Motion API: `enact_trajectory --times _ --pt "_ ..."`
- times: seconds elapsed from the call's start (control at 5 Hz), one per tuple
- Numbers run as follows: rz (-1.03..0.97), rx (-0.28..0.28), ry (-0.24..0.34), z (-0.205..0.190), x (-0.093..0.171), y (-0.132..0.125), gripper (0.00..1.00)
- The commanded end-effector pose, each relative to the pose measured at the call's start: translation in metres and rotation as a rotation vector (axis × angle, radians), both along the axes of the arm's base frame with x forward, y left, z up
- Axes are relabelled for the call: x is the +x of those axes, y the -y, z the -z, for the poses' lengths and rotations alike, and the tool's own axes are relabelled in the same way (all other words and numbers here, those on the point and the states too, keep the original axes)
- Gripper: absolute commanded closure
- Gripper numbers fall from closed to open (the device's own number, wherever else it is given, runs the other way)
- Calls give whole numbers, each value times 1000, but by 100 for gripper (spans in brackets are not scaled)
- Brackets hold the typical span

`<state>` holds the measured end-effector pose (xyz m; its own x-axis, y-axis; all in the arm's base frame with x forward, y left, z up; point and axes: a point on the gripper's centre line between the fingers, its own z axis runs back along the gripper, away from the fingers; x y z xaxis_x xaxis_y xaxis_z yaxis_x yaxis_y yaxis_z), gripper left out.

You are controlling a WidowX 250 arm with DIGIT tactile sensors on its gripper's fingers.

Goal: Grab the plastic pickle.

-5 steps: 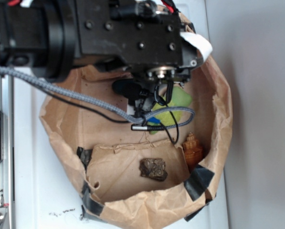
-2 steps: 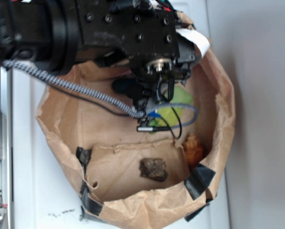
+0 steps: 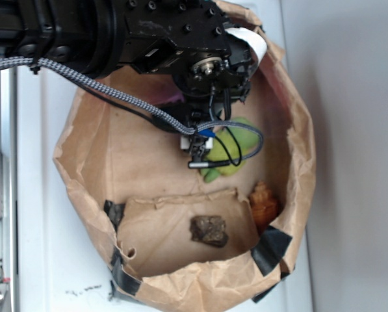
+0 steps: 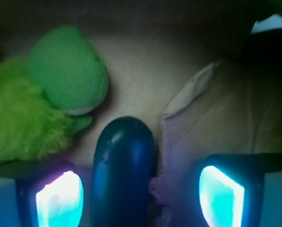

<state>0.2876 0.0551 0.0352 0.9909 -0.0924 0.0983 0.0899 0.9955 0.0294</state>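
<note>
The plastic pickle (image 4: 123, 172) is seen from the wrist view as a smooth, glossy, dark rounded end, sausage-shaped, with small highlights on its skin. It is framed between the two glowing fingers (image 4: 59, 198) of the gripper (image 4: 140, 198), which are held spread apart, one on each side; the pickle lies closer to the left-hand pad in that view, and no contact with either pad can be made out. Beyond the fingertips and to the left, the fuzzy lime-green plush toy (image 4: 46, 109) is found, just beside the pickle's tip. To the right of the pickle, a crumpled fold of paper (image 4: 211, 118) is seen.

In the exterior view, everything is held inside a brown paper bag (image 3: 90, 162) with its rim rolled down and patched with black tape (image 3: 271, 247). The plush toy (image 3: 236, 146) is partly hidden under the gripper (image 3: 210, 114); a dark lumpy object (image 3: 209, 231) and an orange ridged object (image 3: 263, 203) are seen lower in the bag. The pickle itself is partly hidden there by the arm.
</note>
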Motion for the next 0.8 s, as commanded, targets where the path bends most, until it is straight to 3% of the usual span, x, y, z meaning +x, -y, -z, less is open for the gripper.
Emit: enact_trajectory --times 0.0,0.2,0.6 --pt "-3 87 -11 31 -8 -10 23" --pt "-17 84 -3 27 -11 -10 100" --pt "-33 24 7 1 -12 -11 100"
